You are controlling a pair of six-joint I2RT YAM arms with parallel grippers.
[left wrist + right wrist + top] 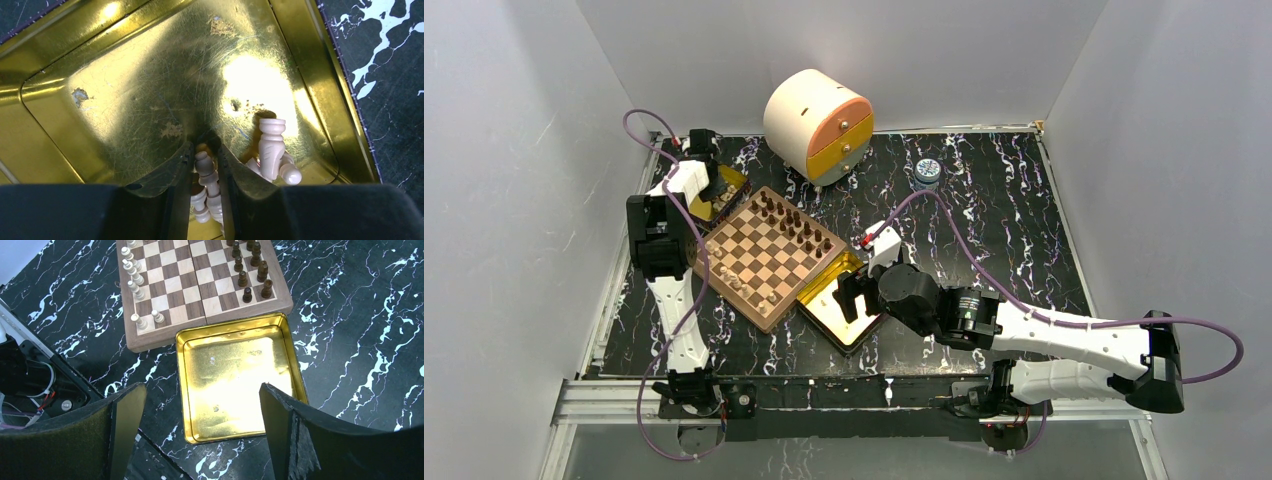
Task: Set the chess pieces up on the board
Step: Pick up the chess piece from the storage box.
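Observation:
The board (764,262) lies left of centre, with dark pieces (796,222) along its far side and light pieces (736,282) along its near side. My left gripper (714,186) reaches into the gold tin (736,180) behind the board. In the left wrist view its jaws stand nearly together on a light tan piece (206,167) lying on the tin floor (125,100), with more light pieces (271,145) beside it. My right gripper (200,390) hangs open and empty over the other gold tin (235,370), in front of the board (150,344).
A round cream and orange drawer box (819,125) stands at the back. A small blue-lidded jar (927,172) sits to its right. The table is black marble-patterned, walled on three sides. Purple cables loop along both arms.

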